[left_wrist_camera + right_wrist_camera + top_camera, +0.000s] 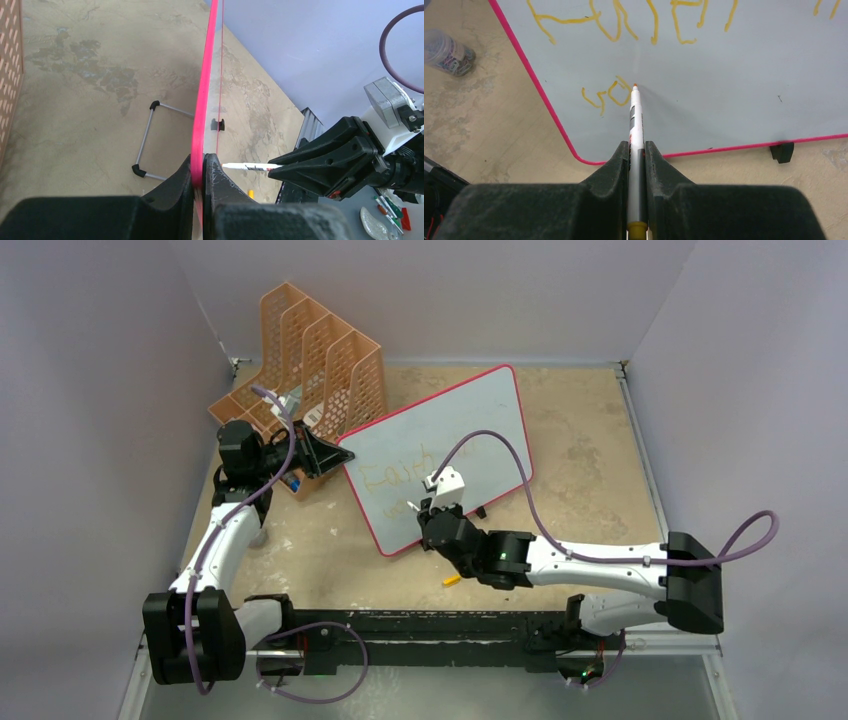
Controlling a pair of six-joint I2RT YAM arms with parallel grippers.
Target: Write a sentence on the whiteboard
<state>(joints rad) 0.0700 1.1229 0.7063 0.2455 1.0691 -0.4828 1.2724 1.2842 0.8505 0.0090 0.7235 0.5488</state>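
Right wrist: the sentence [655, 30], thin yellow strokes, seemingly two lines.

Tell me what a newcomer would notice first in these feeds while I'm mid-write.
The pink-framed whiteboard stands tilted mid-table, with the sentence in faint yellow strokes across it. The right gripper is shut on a marker, its orange tip at the board beside the second line's first letters. The left gripper clamps the board's left edge, next to the orange file rack at the back left.
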